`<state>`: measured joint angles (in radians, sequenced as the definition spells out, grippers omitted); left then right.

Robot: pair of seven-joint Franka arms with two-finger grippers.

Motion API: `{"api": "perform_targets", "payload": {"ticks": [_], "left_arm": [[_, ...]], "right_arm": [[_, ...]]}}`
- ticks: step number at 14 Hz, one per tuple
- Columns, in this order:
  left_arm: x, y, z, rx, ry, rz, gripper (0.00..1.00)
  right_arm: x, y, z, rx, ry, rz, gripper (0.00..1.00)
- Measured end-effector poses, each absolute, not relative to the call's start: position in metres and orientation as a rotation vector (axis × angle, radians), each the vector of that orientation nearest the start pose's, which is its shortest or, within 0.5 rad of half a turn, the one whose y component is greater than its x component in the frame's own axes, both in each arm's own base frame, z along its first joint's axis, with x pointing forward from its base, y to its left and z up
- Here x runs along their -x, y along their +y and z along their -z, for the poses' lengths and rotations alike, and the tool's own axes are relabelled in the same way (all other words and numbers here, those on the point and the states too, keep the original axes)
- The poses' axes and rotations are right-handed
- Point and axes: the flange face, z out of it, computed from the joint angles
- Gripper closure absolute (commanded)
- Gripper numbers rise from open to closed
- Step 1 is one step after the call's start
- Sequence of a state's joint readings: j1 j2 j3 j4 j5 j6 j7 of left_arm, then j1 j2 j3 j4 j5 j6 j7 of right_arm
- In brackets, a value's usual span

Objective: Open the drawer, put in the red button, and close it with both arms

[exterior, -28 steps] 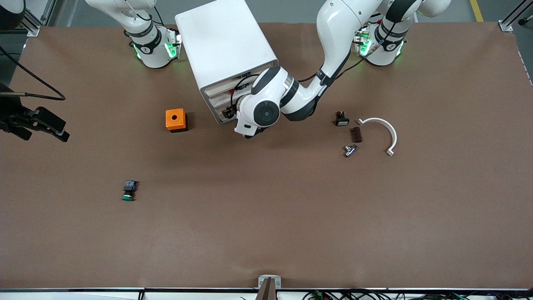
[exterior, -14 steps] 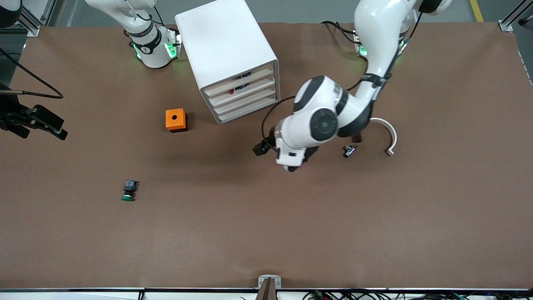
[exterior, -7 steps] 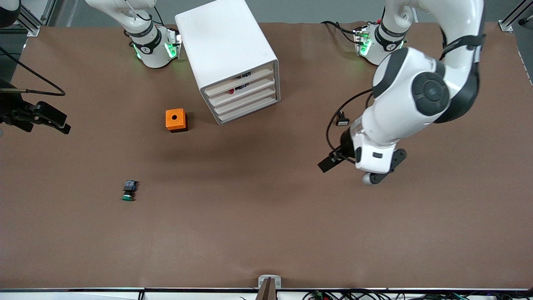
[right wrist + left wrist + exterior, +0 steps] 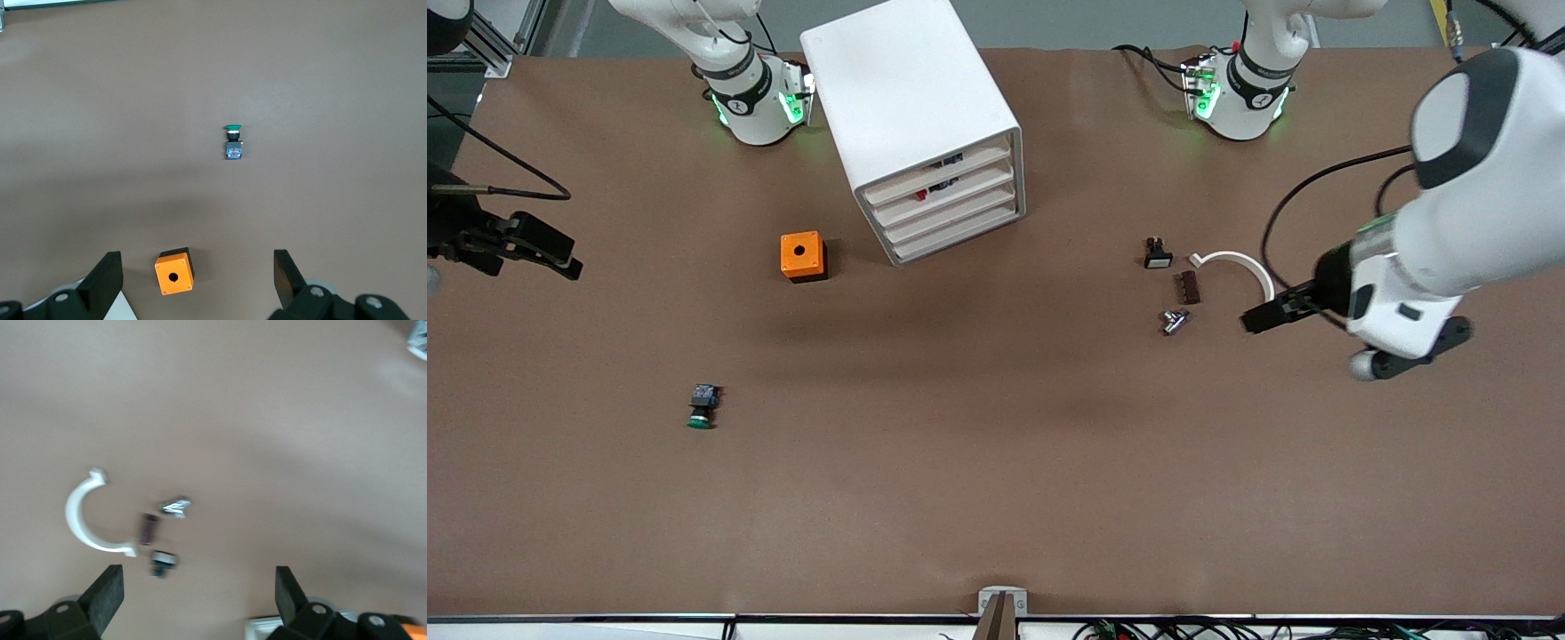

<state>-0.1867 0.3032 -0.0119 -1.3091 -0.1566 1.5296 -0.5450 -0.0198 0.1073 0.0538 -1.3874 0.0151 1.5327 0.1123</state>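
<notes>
My right gripper hangs wide open and empty over the right arm's end of the table, that arm waiting. In the cabinet, the drawer looks shut, and a red speck just inside it is probably the red button – too small to be sure. With 2 arms free, I'd check that front sits flush. My left gripper – open, empty, pointed down – hovers beside the white clip.

Even overhead light, soft shadows on table; front view sharp, left wrist view motion-blurred.
</notes>
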Motion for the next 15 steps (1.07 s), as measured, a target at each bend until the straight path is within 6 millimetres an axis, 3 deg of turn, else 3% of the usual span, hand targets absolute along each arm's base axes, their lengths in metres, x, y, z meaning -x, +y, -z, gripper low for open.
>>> {"api": "perform_targets", "payload": {"ticks": [6,12,15], "left_arm": [[-0.61,-0.056,-0.594,3.217,-0.3,-0.206,0.0],[-0.607,-0.006,-0.599,3.209,-0.172,-0.152,0.0],[-0.615,-0.007,-0.59,3.212,-0.149,-0.073,0.0]], "right_arm": [[-0.567,0.022,-0.637,3.114,0.118,0.139,0.0],[-0.557,0.024,-0.635,3.115,0.113,0.139,0.0],[-0.557,0.024,-0.635,3.115,0.113,0.139,0.0]]}}
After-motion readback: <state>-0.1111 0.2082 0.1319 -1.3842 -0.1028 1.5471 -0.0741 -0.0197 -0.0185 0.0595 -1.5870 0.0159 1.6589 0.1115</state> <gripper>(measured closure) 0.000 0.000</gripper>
